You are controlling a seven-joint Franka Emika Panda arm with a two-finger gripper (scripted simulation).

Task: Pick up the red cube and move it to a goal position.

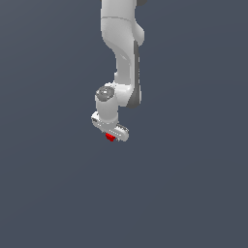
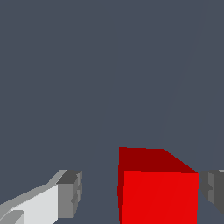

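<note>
The red cube [image 1: 110,137] is a tiny bright red block just under the white gripper [image 1: 112,134] in the exterior view. In the wrist view the red cube [image 2: 157,192] sits between the two grey fingertips of the gripper [image 2: 142,192]. One fingertip [image 2: 70,192] stands clearly apart from the cube, with grey floor showing in the gap. The other fingertip [image 2: 214,190] is right beside the cube's opposite face. The jaws are open around the cube. No goal marker shows in either view.
The white arm [image 1: 126,53] comes down from the top of the exterior view. A plain dark grey surface [image 1: 193,193] fills the rest of both views.
</note>
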